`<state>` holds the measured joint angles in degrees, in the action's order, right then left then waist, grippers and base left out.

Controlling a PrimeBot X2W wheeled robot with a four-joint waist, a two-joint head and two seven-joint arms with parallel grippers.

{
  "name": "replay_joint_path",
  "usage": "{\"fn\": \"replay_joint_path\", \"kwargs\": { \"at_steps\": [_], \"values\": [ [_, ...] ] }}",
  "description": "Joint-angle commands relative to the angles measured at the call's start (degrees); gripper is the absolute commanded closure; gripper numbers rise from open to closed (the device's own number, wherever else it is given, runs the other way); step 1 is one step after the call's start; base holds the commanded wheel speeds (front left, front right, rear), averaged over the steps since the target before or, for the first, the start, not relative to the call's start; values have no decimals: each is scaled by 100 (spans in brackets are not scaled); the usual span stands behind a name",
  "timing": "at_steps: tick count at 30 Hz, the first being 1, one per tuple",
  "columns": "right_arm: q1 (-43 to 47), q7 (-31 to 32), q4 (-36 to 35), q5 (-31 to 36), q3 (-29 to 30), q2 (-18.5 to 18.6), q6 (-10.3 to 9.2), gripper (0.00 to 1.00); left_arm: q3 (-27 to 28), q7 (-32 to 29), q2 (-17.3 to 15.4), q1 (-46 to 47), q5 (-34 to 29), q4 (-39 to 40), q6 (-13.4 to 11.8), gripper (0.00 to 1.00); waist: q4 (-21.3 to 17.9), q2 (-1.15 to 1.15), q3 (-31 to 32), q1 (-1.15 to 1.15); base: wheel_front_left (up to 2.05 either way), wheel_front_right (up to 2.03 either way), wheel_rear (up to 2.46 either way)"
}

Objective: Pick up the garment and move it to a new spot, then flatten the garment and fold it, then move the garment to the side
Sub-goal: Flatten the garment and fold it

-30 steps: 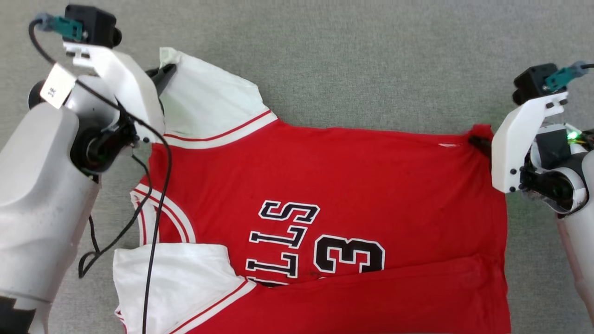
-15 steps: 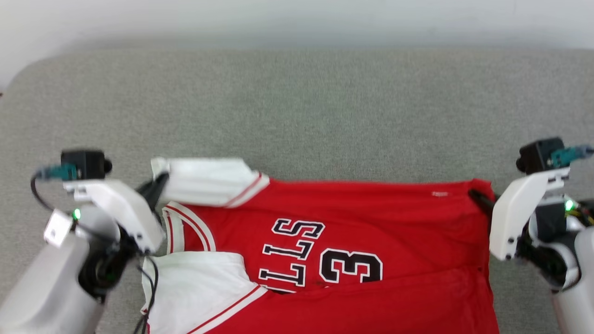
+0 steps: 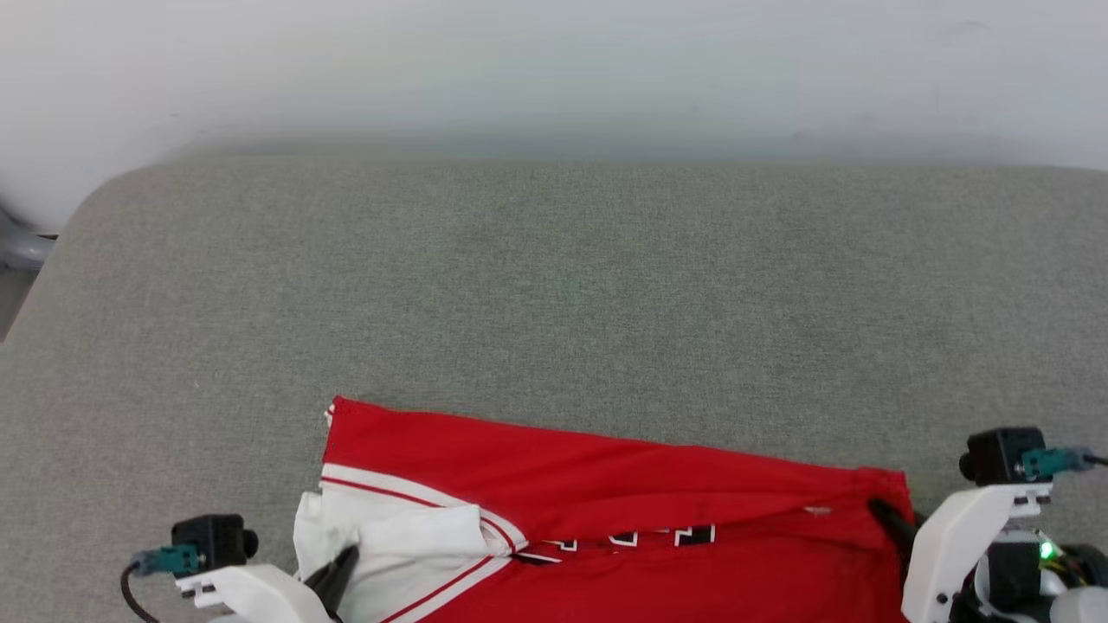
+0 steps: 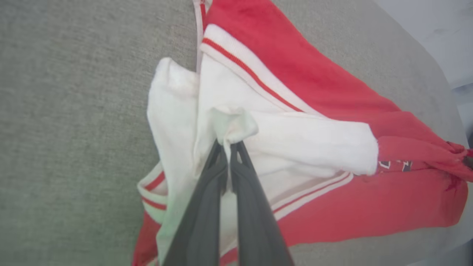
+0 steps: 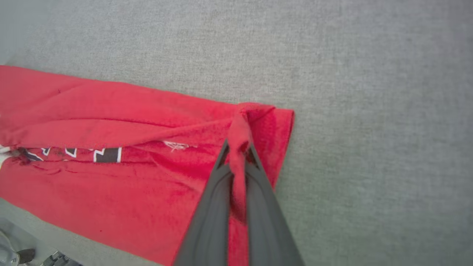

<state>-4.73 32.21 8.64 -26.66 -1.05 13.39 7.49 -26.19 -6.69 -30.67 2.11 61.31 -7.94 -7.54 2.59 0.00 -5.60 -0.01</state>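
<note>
I see the garment (image 3: 606, 484) lying along the near edge of the grey table (image 3: 554, 285), doubled over on itself so just a strip of lettering peeks out. My left gripper (image 4: 226, 142) is pinched tight on a bunch of white sleeve (image 4: 306, 140) (at the garment's left end); my right gripper (image 5: 238, 146) is clamped on a gathered red hem corner, toward the table's right edge

The far edge of the garment (image 3: 606, 467) has been folded over the lettering (image 3: 692, 537), now mostly covered; the held white sleeve (image 3: 398, 528) has been drawn beside it.
</note>
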Motion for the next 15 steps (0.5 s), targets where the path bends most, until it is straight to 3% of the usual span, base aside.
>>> {"fn": "replay_joint_path", "kwargs": {
  "at_steps": [1, 6, 7, 8, 9, 10, 11, 12, 13, 14, 15],
  "values": [
    [142, -47, 35, 11, 28, -36, -1, 100, -23, 47, 36, -111, 14, -3, -22, 100, 15, 0, 32, 1, 0, 0, 0],
    [551, -348, 218, 56, 188, -247, -1, 100, -143, 231, 263, -362, 2, -251, 42, 100, 32, 0, 137, 1, 0, 0, 0],
    [631, -398, 273, 77, 170, -278, -1, 88, -171, 263, 319, -376, 20, -324, 91, 100, 37, 0, 156, 1, 0, 0, 0],
    [685, -486, 309, 91, 165, -312, -1, 63, -204, 310, 349, -373, -11, -408, 136, 100, 41, 0, 166, 1, 0, 0, 0],
    [720, -579, 348, 77, 176, -349, -1, 15, -218, 376, 371, -340, -50, -498, 171, 100, 41, 0, 171, 1, 0, 0, 0],
    [748, -694, 379, 90, 166, -365, -1, 0, -218, 457, 441, -303, -45, -567, 214, 100, 44, 0, 176, 1, 0, 0, 0],
    [770, -833, 398, 78, 167, -405, -1, 0, -219, 550, 483, -264, -85, -644, 252, 96, 48, 0, 181, 1, 0, 0, 0],
    [788, -984, 397, 98, 161, -423, -1, 0, -223, 647, 516, -215, -129, -700, 296, 63, 52, 0, 184, 1, 0, 0, 0],
    [802, -1147, 387, 116, 148, -447, -1, 0, -225, 747, 564, -178, -158, -741, 334, 22, 58, 0, 189, 1, 0, 0, 0],
    [820, -1312, 367, 129, 138, -480, -1, 0, -229, 865, 591, -132, -227, -779, 360, 0, 66, 0, 194, 1, 0, 0, 0],
    [832, -1493, 333, 179, 133, -486, -1, 0, -216, 994, 613, -89, -291, -811, 379, 0, 71, 0, 200, 1, 0, 0, 0]
  ]
}}
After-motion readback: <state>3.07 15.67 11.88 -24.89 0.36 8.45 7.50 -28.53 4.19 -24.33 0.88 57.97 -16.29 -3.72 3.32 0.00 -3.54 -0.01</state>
